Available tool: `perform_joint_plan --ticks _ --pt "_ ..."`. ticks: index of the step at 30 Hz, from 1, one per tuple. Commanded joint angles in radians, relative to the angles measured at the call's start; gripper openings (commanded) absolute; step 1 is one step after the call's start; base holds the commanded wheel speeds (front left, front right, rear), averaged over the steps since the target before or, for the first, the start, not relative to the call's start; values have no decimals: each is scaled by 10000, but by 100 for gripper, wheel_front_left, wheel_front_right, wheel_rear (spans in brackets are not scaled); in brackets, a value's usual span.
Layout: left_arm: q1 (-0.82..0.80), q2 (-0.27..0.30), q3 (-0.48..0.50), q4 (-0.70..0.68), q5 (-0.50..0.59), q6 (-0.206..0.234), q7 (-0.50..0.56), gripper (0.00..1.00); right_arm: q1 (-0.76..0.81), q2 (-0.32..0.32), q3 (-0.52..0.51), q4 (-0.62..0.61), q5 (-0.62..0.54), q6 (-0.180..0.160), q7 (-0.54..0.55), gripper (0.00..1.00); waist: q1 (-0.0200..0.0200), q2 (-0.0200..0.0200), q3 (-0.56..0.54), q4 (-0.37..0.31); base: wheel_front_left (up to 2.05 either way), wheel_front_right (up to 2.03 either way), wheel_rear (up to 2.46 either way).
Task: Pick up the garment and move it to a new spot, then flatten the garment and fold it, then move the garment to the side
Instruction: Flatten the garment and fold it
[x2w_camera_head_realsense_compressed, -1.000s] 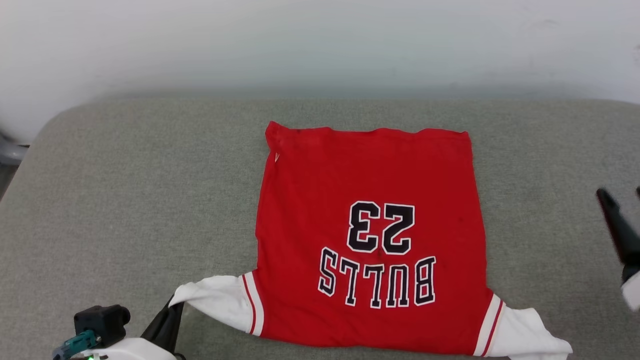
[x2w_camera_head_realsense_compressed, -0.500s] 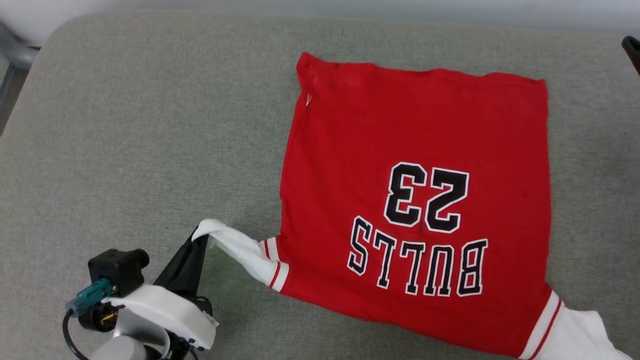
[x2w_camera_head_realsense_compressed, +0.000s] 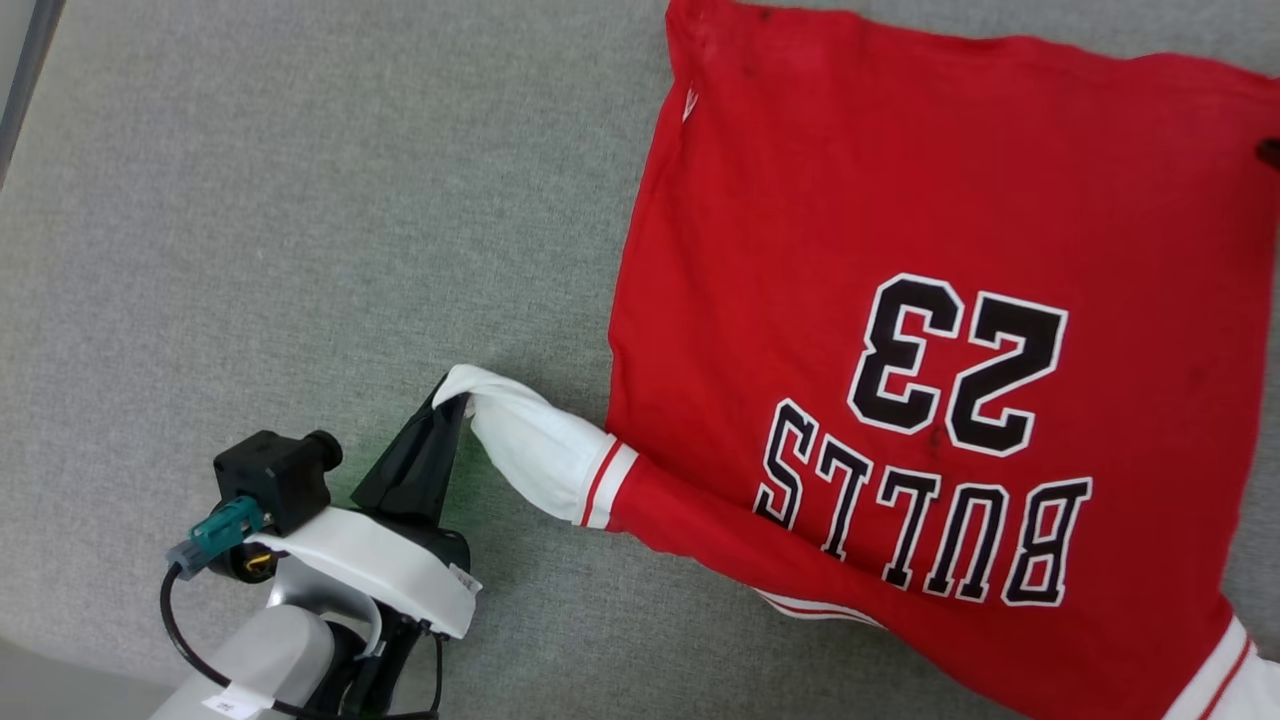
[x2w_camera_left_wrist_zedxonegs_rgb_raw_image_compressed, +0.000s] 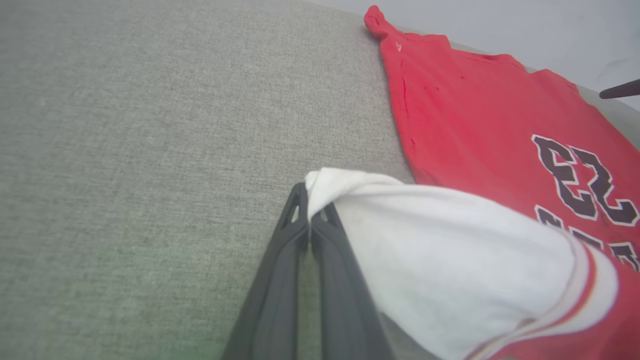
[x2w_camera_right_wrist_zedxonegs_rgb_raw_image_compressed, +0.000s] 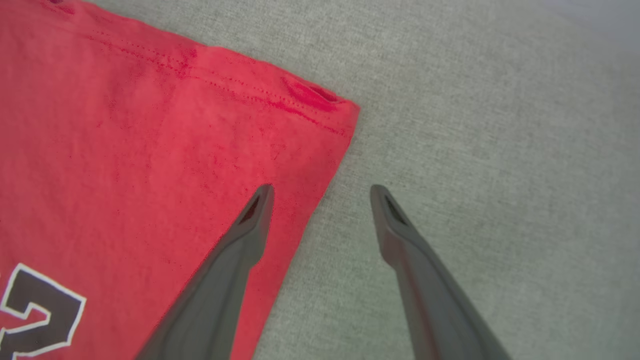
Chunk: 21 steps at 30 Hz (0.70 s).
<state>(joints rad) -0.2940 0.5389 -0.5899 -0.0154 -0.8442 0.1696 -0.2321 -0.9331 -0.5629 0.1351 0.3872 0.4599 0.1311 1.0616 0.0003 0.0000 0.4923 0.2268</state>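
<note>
The red jersey T-shirt (x2w_camera_head_realsense_compressed: 850, 250) is lying spread out on a grey woven upholstered surface (x2w_camera_head_realsense_compressed: 250, 250), taking up the right half of the head view and running off its right and bottom edges. Its black lettering (x2w_camera_head_realsense_compressed: 930, 500), outlined in white and reading "BULLS" and "23", is showing upside down in the lower right of that view.

In the lower left of the head view, the left gripper (x2w_camera_head_realsense_compressed: 452, 400) is pinching the end of the shirt's white sleeve (x2w_camera_head_realsense_compressed: 530, 450). Its two dark fingers are pressed together with the cuff edge caught between the tips. The sleeve is stretching from the fingertips rightward to the striped seam, where it meets the red body. The left wrist view is showing the same hold at frame centre, with white cloth bunching over the closed tips and draping down to the right.

In the right wrist view, the right gripper (x2w_camera_right_wrist_zedxonegs_rgb_raw_image_compressed: 321, 189) is hanging with its fingers spread wide and nothing between them. It is straddling the shirt's side edge just below the hem corner (x2w_camera_right_wrist_zedxonegs_rgb_raw_image_compressed: 330, 110). One finger is lying over red cloth and the other over grey fabric. Whether either tip is touching down cannot be told.
</note>
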Motion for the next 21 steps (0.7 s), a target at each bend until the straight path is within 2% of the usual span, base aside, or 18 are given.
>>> perform_joint_plan --ticks 1,8,12,13,14,17,21 --pt "-189 -73 -8 48 67 -64 -56 0 -217 8 -22 162 -107 -8 -163 100 -3 0 333 182 0 0 0" --pt "-464 -235 -106 275 230 -183 -109 0 170 378 552 1263 -184 -5 -278 100 -3 0 640 251 0 0 0" --pt "-518 -259 -110 355 247 -197 -114 0 679 237 962 1556 -44 -3 -398 100 -3 0 587 251 0 0 0" --pt "-521 -253 -101 364 255 -185 -120 0 652 89 1076 1498 -102 -3 -602 57 -3 0 576 237 0 0 0" --pt "-520 -256 -103 384 265 -176 -127 0 637 37 1050 1551 29 -3 -789 0 -3 0 544 223 0 0 0" --pt "-409 -242 -103 457 236 -152 -142 0 435 -114 894 1638 145 -9 -1415 0 -3 0 344 137 0 0 0" --pt "-167 -206 -104 534 179 -95 -143 0 311 -453 1411 1274 278 -9 -2274 0 -3 0 -144 -24 0 0 0"
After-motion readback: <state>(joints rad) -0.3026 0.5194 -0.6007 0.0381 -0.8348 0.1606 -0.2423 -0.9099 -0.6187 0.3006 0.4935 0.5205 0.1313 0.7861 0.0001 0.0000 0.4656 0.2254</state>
